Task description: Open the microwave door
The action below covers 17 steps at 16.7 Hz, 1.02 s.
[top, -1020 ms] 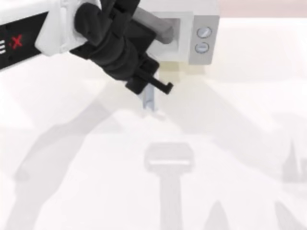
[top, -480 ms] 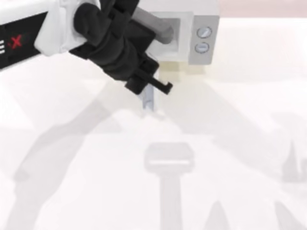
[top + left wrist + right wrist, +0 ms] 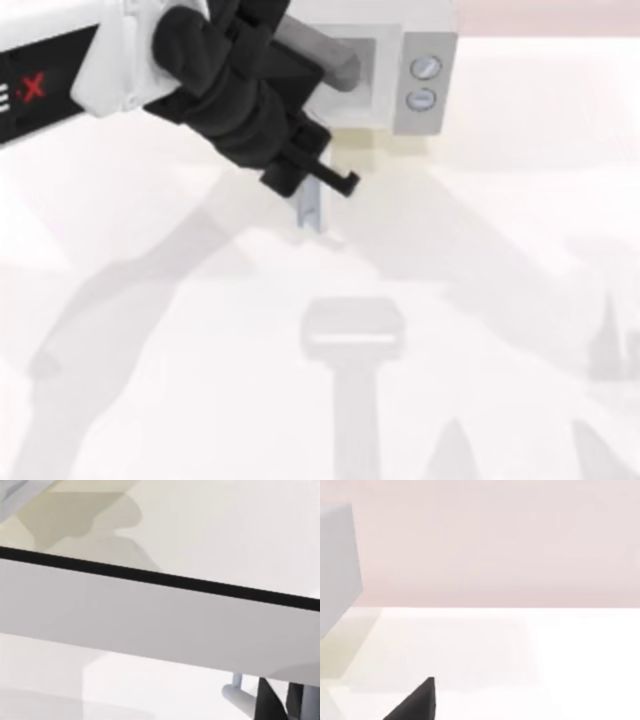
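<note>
The microwave door [image 3: 312, 208] stands swung out; left gripper [image 3: 318, 170] clamps its handle; right table side bare.

The only readable marking is on the left arm [image 3: 60, 75], at the top view's upper left: a black panel on its white casing carries a white "E" cut by the picture's edge, and beside it a red "X". Neither wrist view shows any text, number or sign.
</note>
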{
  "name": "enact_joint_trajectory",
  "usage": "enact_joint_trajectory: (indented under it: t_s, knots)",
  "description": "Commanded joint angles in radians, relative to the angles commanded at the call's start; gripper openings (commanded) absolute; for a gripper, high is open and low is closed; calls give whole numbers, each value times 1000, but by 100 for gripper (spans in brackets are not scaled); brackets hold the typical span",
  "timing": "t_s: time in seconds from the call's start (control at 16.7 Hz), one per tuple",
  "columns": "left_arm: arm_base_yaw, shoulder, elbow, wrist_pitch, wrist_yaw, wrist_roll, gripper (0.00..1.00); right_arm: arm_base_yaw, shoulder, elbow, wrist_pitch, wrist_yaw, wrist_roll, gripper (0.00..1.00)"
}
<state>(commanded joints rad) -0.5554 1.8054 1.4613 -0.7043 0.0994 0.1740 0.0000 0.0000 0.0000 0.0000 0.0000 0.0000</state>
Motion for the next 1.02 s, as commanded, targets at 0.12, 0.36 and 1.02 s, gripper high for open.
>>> enact_joint_trajectory:
  t_s: [0.12,0.36,1.02]
  knots:
    - [0,0,0,0,0,0,0,0,0,0,0,0,0,100]
    - [9,-7,-15,-4,23,30,0,0,0,0,0,0,0,100]
    - [63,-52,-60,-17,93,167,0,0,0,0,0,0,0,100]
